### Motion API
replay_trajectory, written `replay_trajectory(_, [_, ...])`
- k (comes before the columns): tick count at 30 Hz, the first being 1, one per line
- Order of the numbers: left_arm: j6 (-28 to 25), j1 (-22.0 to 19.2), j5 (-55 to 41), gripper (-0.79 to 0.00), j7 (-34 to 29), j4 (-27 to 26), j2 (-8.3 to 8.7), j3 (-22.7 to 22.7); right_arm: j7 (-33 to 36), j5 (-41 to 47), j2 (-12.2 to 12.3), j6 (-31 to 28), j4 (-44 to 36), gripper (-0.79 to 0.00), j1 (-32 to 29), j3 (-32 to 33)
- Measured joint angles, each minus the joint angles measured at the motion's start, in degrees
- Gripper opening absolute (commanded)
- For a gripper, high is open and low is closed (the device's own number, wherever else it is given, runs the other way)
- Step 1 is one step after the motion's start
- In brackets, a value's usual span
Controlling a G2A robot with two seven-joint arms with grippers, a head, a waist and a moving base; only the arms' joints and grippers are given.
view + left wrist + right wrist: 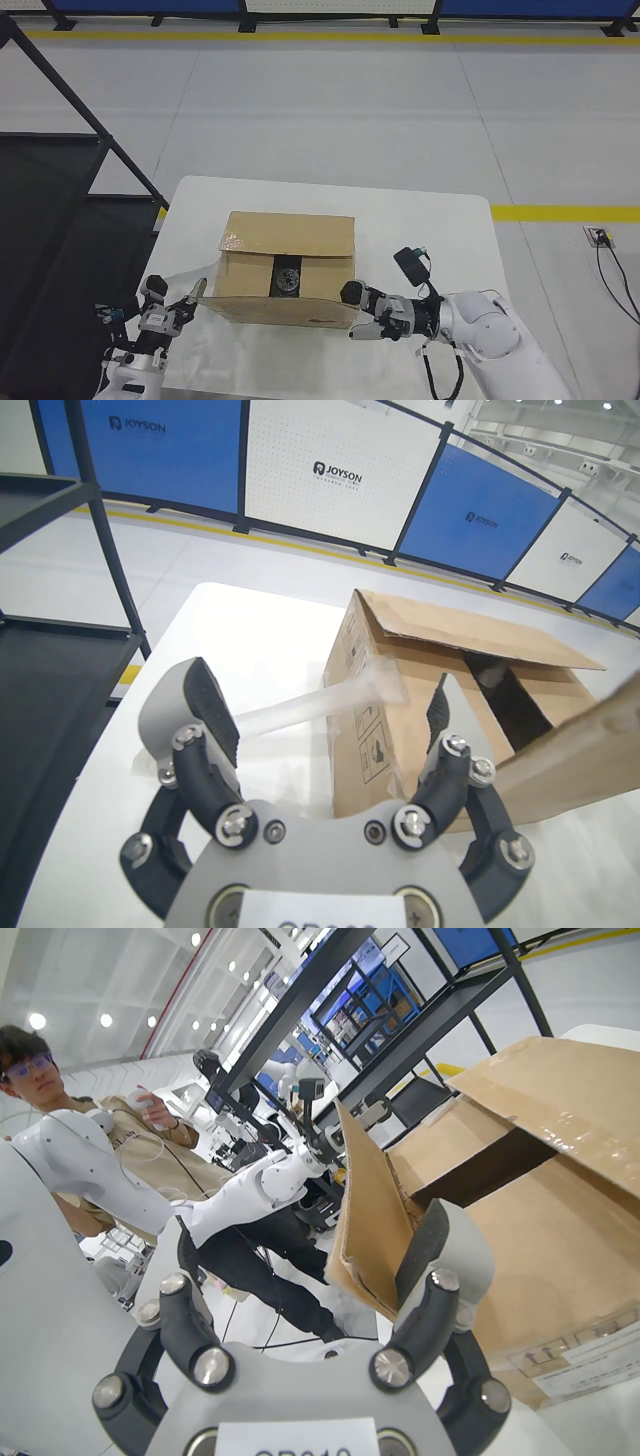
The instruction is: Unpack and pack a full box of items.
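Bright even overhead light, soft shadows, wrist views bowed at edges

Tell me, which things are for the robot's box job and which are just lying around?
For the job: cardboard box, front flap, dark item inside, loose tape strip, left end effector, right end effector.

Just lying about: black rack, floor cable, white table.
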Motion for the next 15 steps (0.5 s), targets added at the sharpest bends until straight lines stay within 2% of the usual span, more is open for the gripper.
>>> replay_trajectory(5, [-4.73, 0.7, -0.25, 0.0, 0.71, -1.05, 0.24, -1.27, 0.29, -5.49, 1.38, 0.36, -4.63, 0.0, -2.81, -0.72])
replay_trajectory(8, [-10.16, 1.43, -0.82, 0.0, 0.52, -0.98, 0.61, -2.85, 0.1, -7.66, 2.07, 0.17, -6.27, 0.0, -4.16, -1.14])
replay_trajectory(15, [-29.89, 3.56, 2.83, 0.0, -1.3, 0.64, 2.24, -7.98, -0.08, -10.54, 3.05, 1.8, -7.39, 0.0, -5.7, -2.62])
